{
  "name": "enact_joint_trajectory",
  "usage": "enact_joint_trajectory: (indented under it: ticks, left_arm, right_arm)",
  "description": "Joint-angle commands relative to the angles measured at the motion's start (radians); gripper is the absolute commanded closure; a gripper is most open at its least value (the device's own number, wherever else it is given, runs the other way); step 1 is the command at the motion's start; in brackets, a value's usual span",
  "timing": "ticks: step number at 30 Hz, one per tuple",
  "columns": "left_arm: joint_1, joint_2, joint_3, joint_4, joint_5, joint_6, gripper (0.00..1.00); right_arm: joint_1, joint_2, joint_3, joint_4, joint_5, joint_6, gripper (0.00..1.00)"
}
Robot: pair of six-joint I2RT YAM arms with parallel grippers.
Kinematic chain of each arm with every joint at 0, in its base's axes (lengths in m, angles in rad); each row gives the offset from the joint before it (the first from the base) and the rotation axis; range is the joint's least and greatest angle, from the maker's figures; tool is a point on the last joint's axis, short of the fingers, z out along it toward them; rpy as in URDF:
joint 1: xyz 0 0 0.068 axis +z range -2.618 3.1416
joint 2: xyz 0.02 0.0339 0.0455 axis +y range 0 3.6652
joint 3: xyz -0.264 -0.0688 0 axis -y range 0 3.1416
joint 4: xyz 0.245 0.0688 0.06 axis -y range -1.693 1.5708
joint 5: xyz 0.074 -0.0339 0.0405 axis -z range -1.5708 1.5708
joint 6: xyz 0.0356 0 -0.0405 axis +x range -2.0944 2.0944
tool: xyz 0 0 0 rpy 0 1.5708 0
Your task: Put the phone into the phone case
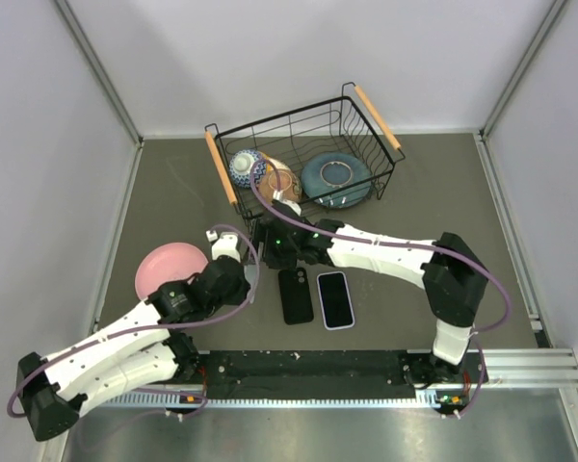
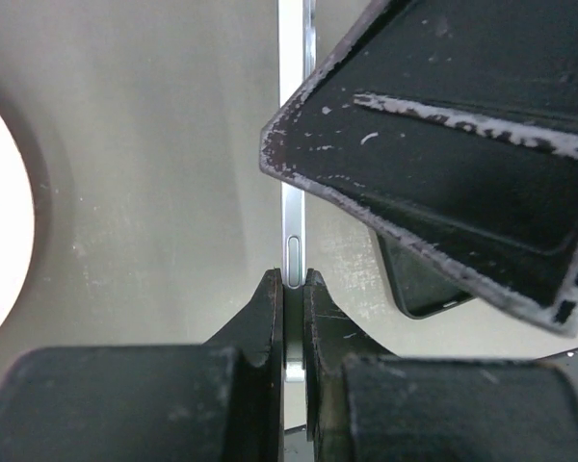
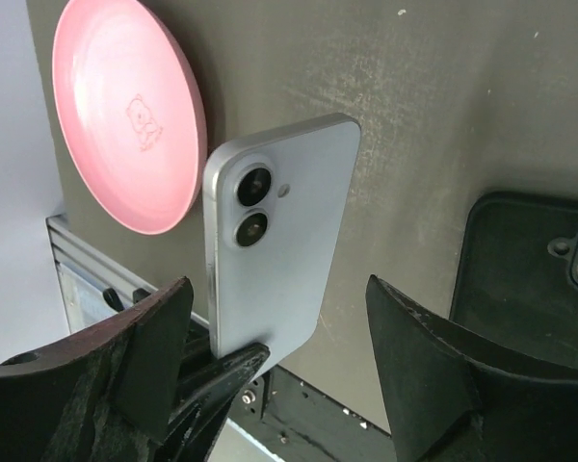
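The phone point(image 1: 335, 301), black and glossy, lies face up on the table right of centre. A thin pale lavender rim point(image 1: 336, 328) runs round it and looks like the phone case. My left gripper point(image 1: 239, 268) is shut on a pale blue phone, seen edge-on between its jaws in the left wrist view point(image 2: 296, 192). It holds this phone upright above the table. My right gripper point(image 1: 270, 245) is open, its jaws either side of the pale blue phone point(image 3: 275, 250) and not touching it. Both grippers point(image 2: 296, 284) point(image 3: 277, 289) are up and left of the black phone.
An empty black phone case with corner camera holes lies just left of the phone; it also shows in the right wrist view point(image 3: 530, 279). A pink plate point(image 1: 169, 269) sits at the left. A wire basket point(image 1: 378, 117) with bowls and a blue plate stands behind.
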Motion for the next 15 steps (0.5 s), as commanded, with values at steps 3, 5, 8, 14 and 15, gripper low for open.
enact_joint_trajectory:
  ticks: [3, 5, 8, 14, 15]
  left_arm:
    - [0.002, 0.061, -0.03, 0.102, 0.001, -0.047, 1.0]
    - [0.002, 0.075, -0.041, 0.111, 0.009, -0.059, 1.0]
    - [0.002, 0.093, -0.055, 0.124, 0.012, -0.07, 1.0]
    - [0.002, 0.094, -0.081, 0.164, 0.032, -0.076, 0.99]
    - [0.004, 0.09, -0.082, 0.171, 0.035, -0.076, 0.98]
  right_arm:
    - [0.006, 0.055, 0.007, 0.092, -0.044, 0.031, 0.3]
    - [0.006, 0.066, -0.015, 0.109, -0.073, 0.037, 0.31]
    - [0.008, 0.076, -0.047, 0.123, -0.082, 0.047, 0.32]
    - [0.009, 0.101, -0.097, 0.154, -0.105, 0.061, 0.38]
    - [0.009, 0.102, -0.099, 0.155, -0.105, 0.061, 0.39]
